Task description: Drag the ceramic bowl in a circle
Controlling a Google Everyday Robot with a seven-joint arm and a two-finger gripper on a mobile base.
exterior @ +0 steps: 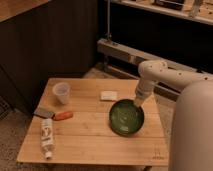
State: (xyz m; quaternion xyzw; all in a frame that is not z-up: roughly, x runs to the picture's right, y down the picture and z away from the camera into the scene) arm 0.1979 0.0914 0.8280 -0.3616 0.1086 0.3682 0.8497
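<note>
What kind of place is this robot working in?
Probably a lab or workshop test corner: a small wooden table staged with a ceramic bowl and plastic cup, metal rails behind, speckled floor. The claw is at the bowl's far right rim.

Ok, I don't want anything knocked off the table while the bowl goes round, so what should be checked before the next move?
1. Gripper at the ceramic bowl's far right rim: ok.
2. Bowl upright, wholly on the table: ok.
3. Room to the table's right edge: ok, but little.
4. White pad apart from the bowl: ok, though close behind it.
5. Plastic cup, orange object and bottle well left of the bowl: ok.
6. Hold on the rim secure: cannot tell.
</note>
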